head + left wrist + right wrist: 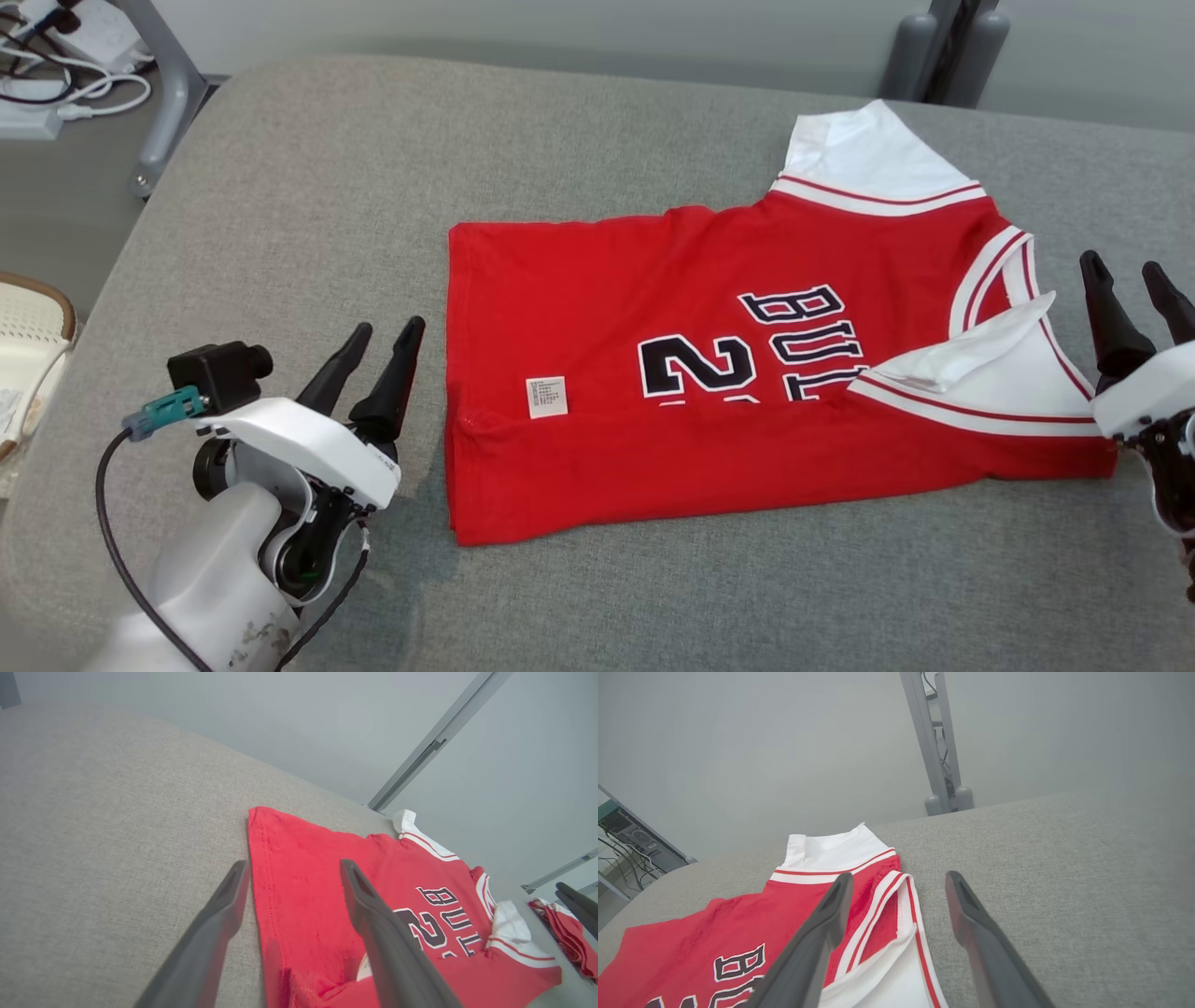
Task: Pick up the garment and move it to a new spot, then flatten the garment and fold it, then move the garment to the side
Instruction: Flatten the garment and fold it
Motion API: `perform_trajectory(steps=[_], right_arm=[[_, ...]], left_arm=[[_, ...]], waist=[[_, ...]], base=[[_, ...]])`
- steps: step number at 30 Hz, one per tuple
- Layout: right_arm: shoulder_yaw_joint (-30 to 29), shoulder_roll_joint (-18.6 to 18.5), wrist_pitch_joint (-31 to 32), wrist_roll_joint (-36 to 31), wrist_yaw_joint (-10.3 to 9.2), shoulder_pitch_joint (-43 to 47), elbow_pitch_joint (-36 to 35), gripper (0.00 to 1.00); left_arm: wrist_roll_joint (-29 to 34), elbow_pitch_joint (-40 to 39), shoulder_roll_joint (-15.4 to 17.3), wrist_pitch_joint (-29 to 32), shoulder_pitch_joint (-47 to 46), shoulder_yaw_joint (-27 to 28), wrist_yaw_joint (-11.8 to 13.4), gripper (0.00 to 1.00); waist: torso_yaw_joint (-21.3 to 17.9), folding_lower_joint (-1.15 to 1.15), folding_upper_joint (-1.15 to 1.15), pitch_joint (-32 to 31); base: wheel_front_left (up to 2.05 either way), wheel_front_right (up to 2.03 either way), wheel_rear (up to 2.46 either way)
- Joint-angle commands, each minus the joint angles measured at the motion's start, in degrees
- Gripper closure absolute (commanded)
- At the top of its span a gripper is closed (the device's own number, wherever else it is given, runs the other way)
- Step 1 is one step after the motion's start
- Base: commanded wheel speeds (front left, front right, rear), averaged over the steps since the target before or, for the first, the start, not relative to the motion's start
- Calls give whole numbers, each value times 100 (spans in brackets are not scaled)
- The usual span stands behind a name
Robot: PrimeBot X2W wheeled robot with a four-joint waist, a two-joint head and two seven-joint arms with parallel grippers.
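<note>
The garment (709, 373) is a red jersey with white sleeves and black-and-white lettering. It lies on the grey padded surface (327, 187), with its near long edge folded up over the number and one white sleeve turned in on the right. My left gripper (389, 327) stands open just off the jersey's left edge, holding nothing. The left wrist view has that gripper (294, 863) straddling the hem of the garment (308, 924) from above. My right gripper (1120, 263) is open beside the right sleeve. In the right wrist view, the gripper (900, 876) hovers to the right of the neckline of the garment (714, 933).
Cables and a power strip (56, 65) lie on the floor at the upper left, beside a slanted metal stand leg (168, 93). Two grey posts (943, 47) rise behind the far edge. A pale woven object (28, 336) sits at the left edge.
</note>
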Motion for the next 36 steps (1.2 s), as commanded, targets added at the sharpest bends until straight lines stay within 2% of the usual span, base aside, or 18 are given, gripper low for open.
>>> perform_trajectory(steps=[1, 7, 9, 12, 14, 17, 18, 22, 30, 36], right_arm=[[24, -41, -285, -72, 0, 160, -62, 0], [-29, 37, -704, -601, -1, 719, -357, 0], [-298, 108, -719, -902, -1, 904, -587, 0], [-772, 399, -710, -1257, 0, 1356, -852, 0], [-1000, 529, -711, -1511, 0, 1572, -947, 0], [-1151, 709, -713, -1702, 0, 1752, -999, 0], [-1291, 866, -712, -1791, -1, 1912, -1021, 0], [-1433, 1077, -713, -1937, -1, 2082, -1081, 0], [-1511, 1145, -714, -1998, -1, 2087, -1088, 0], [-1566, 1143, -714, -2002, 0, 2037, -1084, 0]], left_arm=[[411, -51, -88, -20, 192, 491, -3, 0], [2193, -602, -683, -14, 1094, 2396, -2, 0], [2698, -831, -883, -15, 1401, 3014, -2, 0], [3356, -1076, -1244, -15, 1855, 3679, -2, 0], [3668, -1152, -1401, -15, 2078, 3901, -2, 0], [3909, -1098, -1488, -15, 2265, 3978, -2, 0], [4072, -965, -1575, -16, 2404, 3937, -2, 0], [4281, -455, -1642, -16, 2538, 3864, -2, 0], [4249, 624, -1692, -16, 2307, 3620, -3, 0], [3900, 1689, -1707, 8, 1877, 3450, 24, 0]], waist=[[-31, 0, 0, -118], [-151, 0, 0, -444], [-205, 0, 0, -539], [-277, 0, 0, -659], [-308, 0, 0, -718], [-332, 0, 0, -777], [-364, 0, 0, -831], [-456, 0, 0, -904], [-652, 0, 0, -909], [-766, 0, 0, -819]], base=[[0, 0, 0], [0, 0, 0], [0, 0, 0], [0, 0, 0], [0, 0, 0], [0, 0, 0], [0, 0, 0], [0, 0, 0], [0, 0, 0], [0, 0, 0]])
